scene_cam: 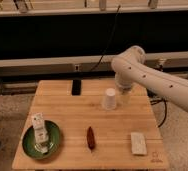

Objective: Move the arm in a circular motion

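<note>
There is one wooden table (62, 102). On it are:

- one white cup (109, 98), far centre
- one flat black object (76, 86), at the far edge
- one green plate (28, 147), near left
- two small white packs on the plate: an upright pack (37, 122) and a lower pack (43, 144)
- one reddish-brown object (90, 136), near centre
- one white block (137, 142), near right

One arm (157, 85) reaches in from the right. Its one gripper (122, 98) is just right of the cup.

Lab-like room: wooden table (69, 107), hanging cable (110, 42), metal rails (47, 62); claw (123, 96) beside the paper cup (109, 99).
</note>
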